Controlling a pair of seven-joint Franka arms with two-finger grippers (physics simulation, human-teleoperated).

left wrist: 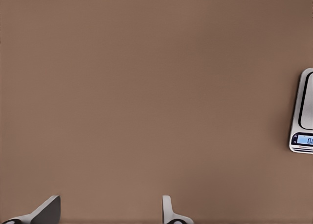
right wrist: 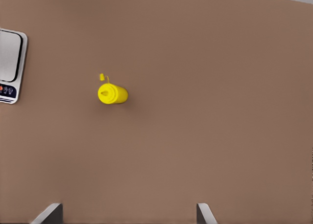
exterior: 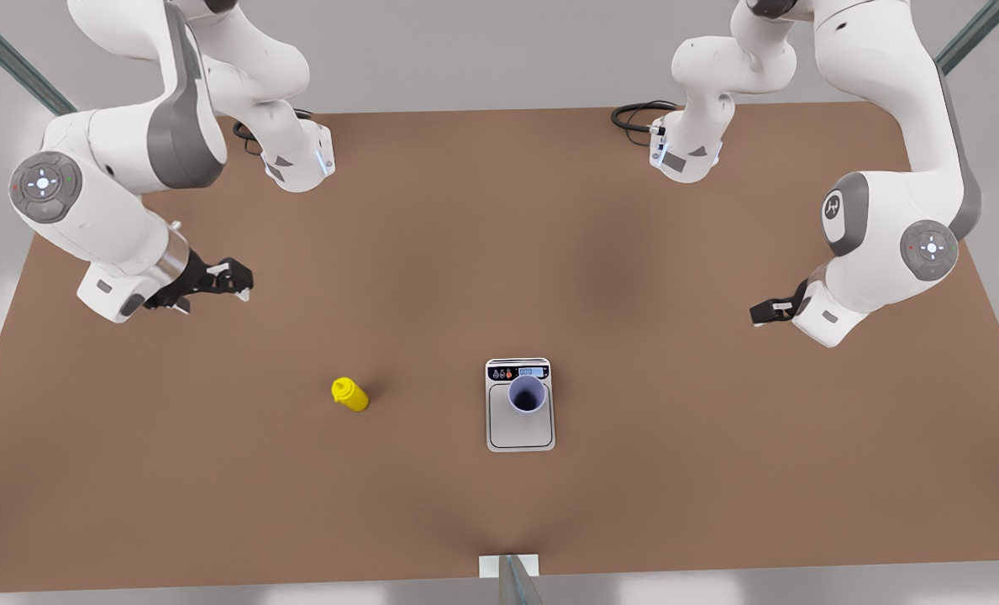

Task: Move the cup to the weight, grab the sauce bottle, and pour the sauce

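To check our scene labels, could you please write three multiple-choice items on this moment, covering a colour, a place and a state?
1. What colour is the sauce bottle?
A red
B yellow
C green

2. Where is the cup?
A on the weight
B touching the sauce bottle
C gripped in mid-air

3. How do the right pincer's fingers stand?
A shut on the bottle
B shut on nothing
C open

Answers:
1 B, it is bright yellow against the brown table.
2 A, it stands upright on the weighing plate.
3 C, the right wrist view shows the fingers apart over bare table.

The left pincer, at the front view's right, waits open too.
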